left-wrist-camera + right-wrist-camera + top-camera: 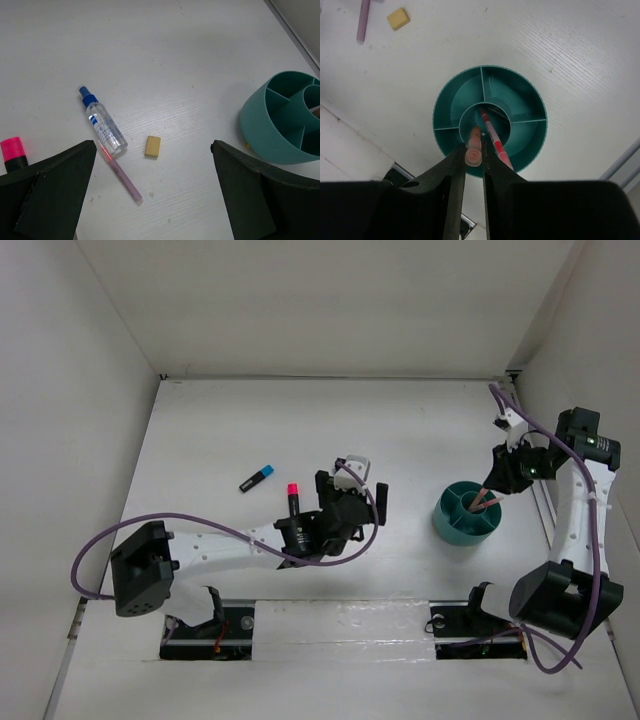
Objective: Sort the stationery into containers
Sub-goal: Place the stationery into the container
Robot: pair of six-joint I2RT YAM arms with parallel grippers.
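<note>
White table (300,410) | step: right gripper (474,148) clamps pen (475,134), tip over organiser (440,102) centre well, near right edge | left gripper (153,150) gapes, empty | next, judged: release pen, retract vertically

Left arm (230,545) — stretched low from its base, forward and to the right | left gripper (352,488) — fingers spread wide, nothing between them | right arm (580,510) — raised from its base, forearm bent back toward the left | right gripper (474,149) — pointing down at a slant, fingers closed narrowly on a thin pen (475,134)
</note>
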